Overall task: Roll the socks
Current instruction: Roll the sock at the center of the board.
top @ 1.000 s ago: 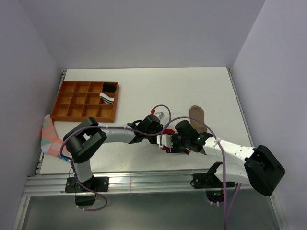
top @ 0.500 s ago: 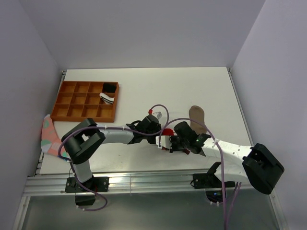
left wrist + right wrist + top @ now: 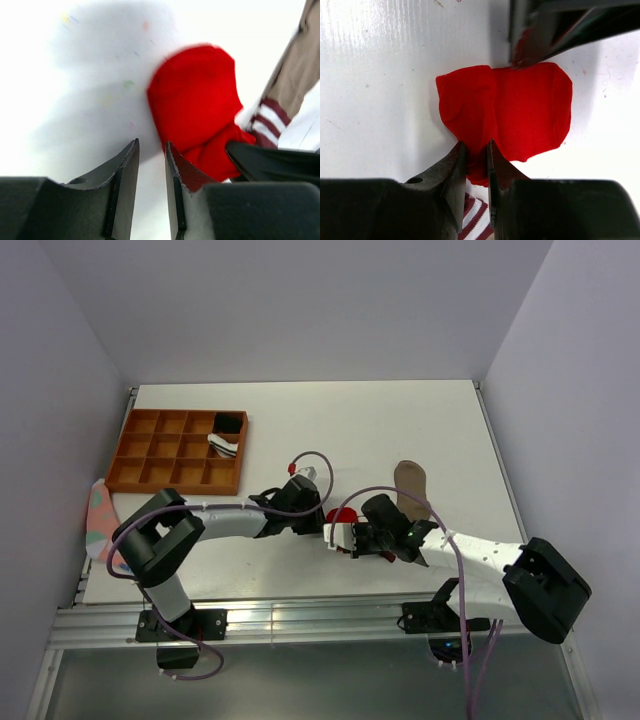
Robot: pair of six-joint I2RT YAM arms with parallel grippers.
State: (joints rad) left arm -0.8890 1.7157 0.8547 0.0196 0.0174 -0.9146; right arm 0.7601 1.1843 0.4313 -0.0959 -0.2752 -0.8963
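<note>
Right wrist view: right gripper [image 3: 476,147] is clenched on the edge of the red sock [image 3: 520,110], which lies bunched on the white table [image 3: 350,430]. Left gripper [image 3: 151,150] is released and empty, just beside the red sock. The tan sock's [image 3: 412,490] striped cuff adjoins the red sock.
</note>
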